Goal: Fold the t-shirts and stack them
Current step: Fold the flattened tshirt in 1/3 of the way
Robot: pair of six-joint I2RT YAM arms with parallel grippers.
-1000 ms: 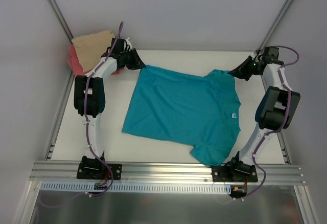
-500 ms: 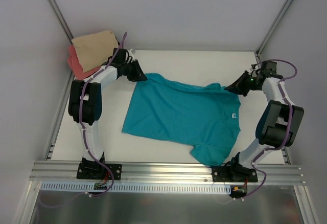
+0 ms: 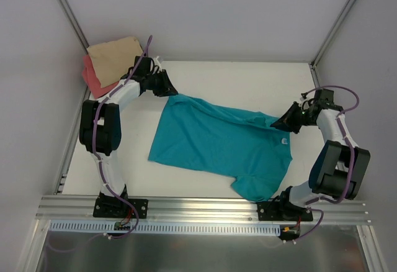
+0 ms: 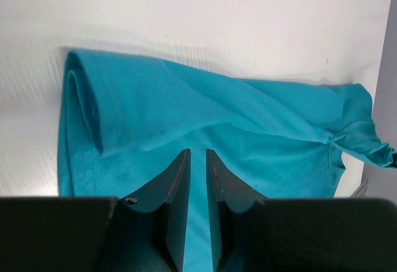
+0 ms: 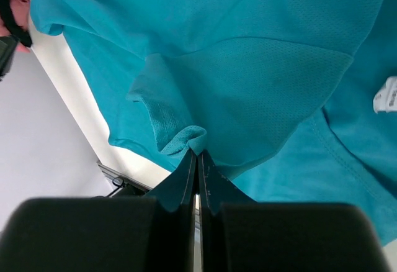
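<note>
- Two down, I reckon: the tan-beige tee [image 3: 115,58] sits folded on top of the coral-pink tee [image 3: 92,81] in the far left corner of the table [image 3: 248,76].
- The teal t-shirt [image 3: 217,145] is mid-table and mostly flat, with its far edge lifted and its white neck label [image 3: 283,140] on my right side.
- The left gripper [image 3: 167,89] is slightly open and empty, just above the far hem corner. The right gripper [image 3: 280,122] is clamped tight on what looks like the far sleeve.
- Left to do: finish folding it, then add it to the pile.
</note>
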